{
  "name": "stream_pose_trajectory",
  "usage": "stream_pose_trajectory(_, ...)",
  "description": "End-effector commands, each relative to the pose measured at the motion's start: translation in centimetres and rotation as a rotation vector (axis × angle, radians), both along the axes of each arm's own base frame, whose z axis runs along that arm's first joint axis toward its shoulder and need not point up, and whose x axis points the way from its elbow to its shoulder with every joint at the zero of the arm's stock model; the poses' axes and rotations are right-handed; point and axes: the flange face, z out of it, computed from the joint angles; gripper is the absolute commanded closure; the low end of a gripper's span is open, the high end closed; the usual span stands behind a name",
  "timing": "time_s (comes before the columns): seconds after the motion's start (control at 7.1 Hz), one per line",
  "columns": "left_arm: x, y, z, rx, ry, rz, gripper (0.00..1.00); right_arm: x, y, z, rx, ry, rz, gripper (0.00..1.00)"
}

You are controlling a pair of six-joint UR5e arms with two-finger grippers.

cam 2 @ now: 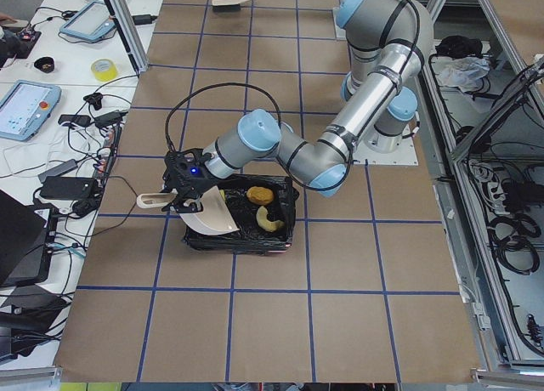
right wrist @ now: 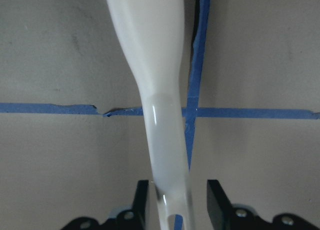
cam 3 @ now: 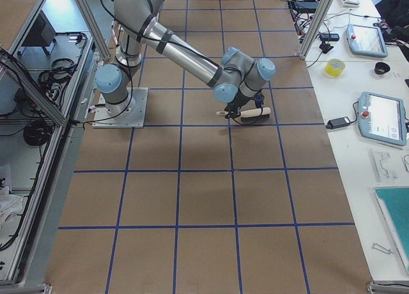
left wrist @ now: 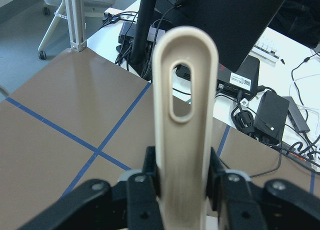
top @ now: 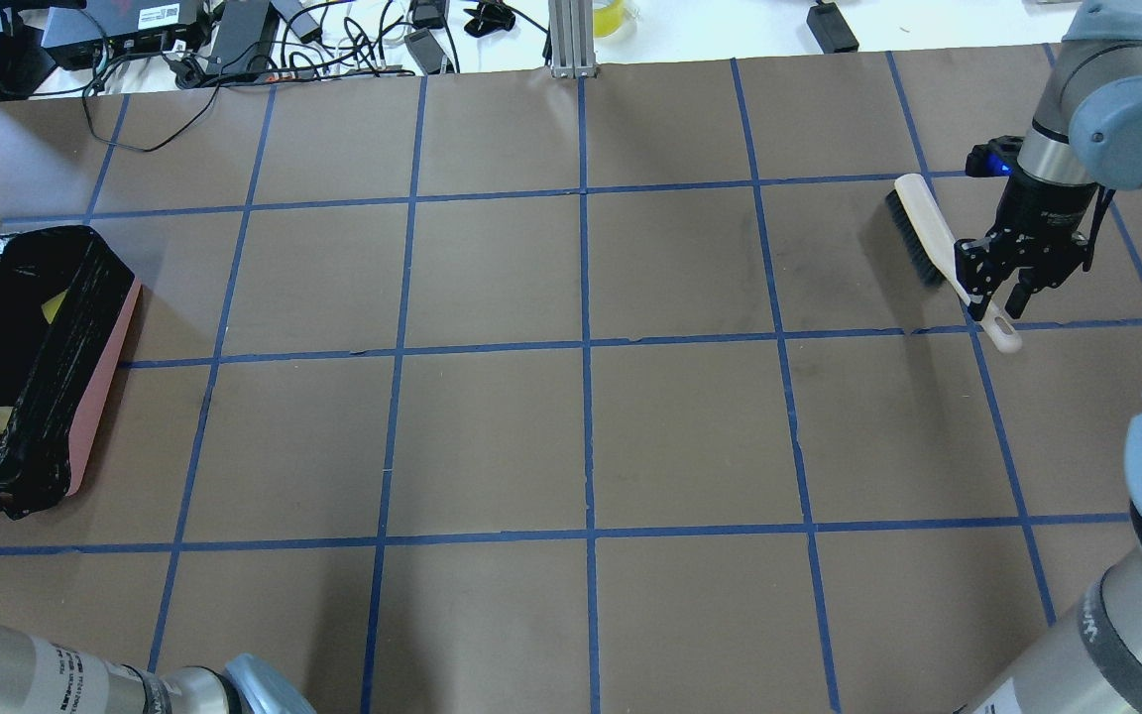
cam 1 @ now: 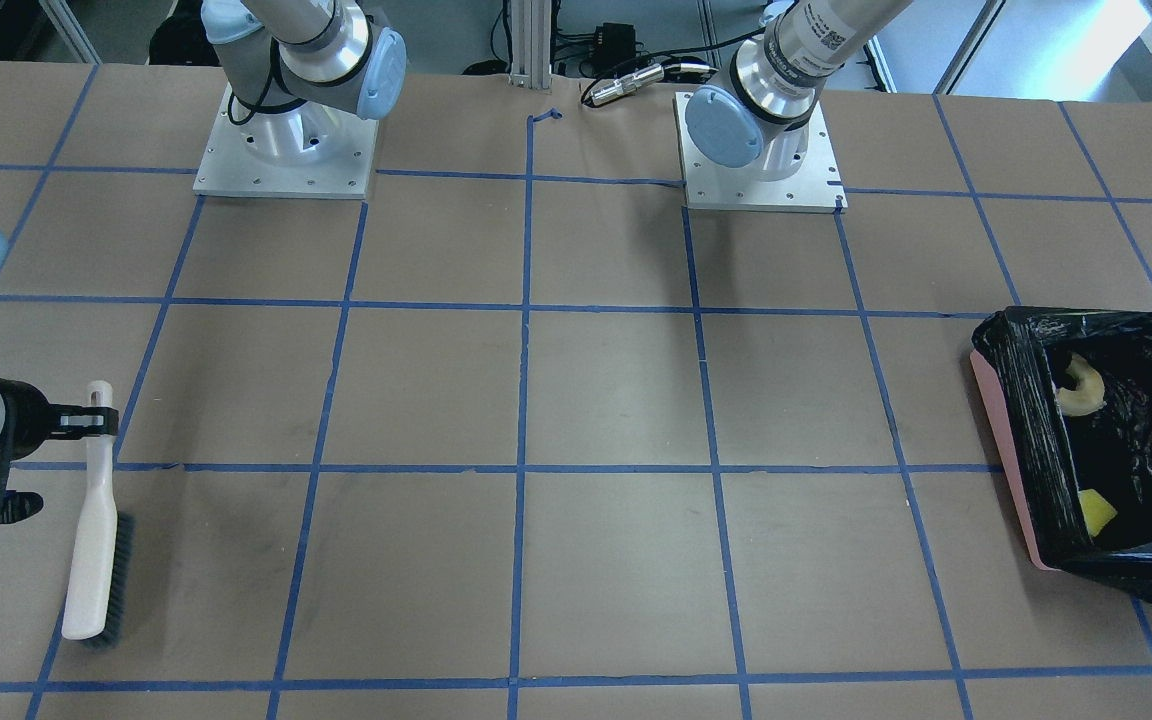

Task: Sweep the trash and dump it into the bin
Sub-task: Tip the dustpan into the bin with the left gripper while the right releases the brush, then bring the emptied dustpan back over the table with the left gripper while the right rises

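The pink bin point(cam 1: 998, 400) with its black bag stands at the table's left end point(top: 100, 387). In it lie the curved croissant piece point(cam 1: 1082, 386), the yellow wedge point(cam 1: 1096, 512) and the golden bread roll point(cam 2: 259, 194). My left gripper point(left wrist: 182, 175) is shut on the handle of a beige dustpan point(cam 2: 209, 218), held tilted over the bin's edge. My right gripper point(top: 997, 302) straddles the handle of a white brush point(top: 918, 233) that lies on the table. In the right wrist view its fingers point(right wrist: 215, 200) stand apart from the handle point(right wrist: 165, 140).
Both arm bases point(cam 1: 284, 150) sit at the table's robot side. Cables and electronics point(top: 184, 40) lie beyond the table's far edge. Blue tape lines grid the brown table point(cam 1: 616, 400).
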Motion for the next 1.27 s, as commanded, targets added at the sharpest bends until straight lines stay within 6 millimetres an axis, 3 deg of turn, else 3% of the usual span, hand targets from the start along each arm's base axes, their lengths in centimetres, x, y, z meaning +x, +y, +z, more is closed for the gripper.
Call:
stream_pose_trajectory(0.0,-0.5,-0.6,-0.5,-0.065,-0.060,0.016,1.00,0.1,-0.6,3.8,-0.089,0.026,0.009,0.41)
stream_pose_trajectory(0.14,-2.1,-0.7,0.0,-0.109,-0.116,-0.003,1.00,0.7,-0.2,9.0,-0.175,0.039,0.010,0.27)
stream_pose_trajectory(0.28,-3.6,-0.5,0.0,-0.151,-0.208,-0.038,1.00,2.9,1.1,15.3,-0.268,0.022,0.002,0.06)
stream_pose_trajectory(0.56,-7.5,-0.3,-0.1,-0.181,-0.324,-0.008,1.00,12.2,4.7,26.1,-0.321,0.040,0.012,0.00)
stream_pose_trajectory(0.7,-7.9,0.0,0.3,-0.172,-0.401,0.074,1.00,17.7,7.6,29.2,-0.325,0.051,-0.026,0.00)
stream_pose_trajectory(0.84,-8.3,-0.4,0.1,-0.168,-0.402,0.071,1.00,20.7,9.9,30.6,-0.354,0.039,0.001,0.00)
stream_pose_trajectory(0.99,-8.8,-0.8,0.3,-0.168,-0.392,0.066,1.00,23.0,10.5,30.3,-0.360,-0.060,0.004,0.00)
stream_pose_trajectory(1.13,-9.3,-1.2,0.5,-0.146,-0.365,0.058,1.00,23.1,9.5,30.4,-0.414,-0.039,-0.059,0.00)
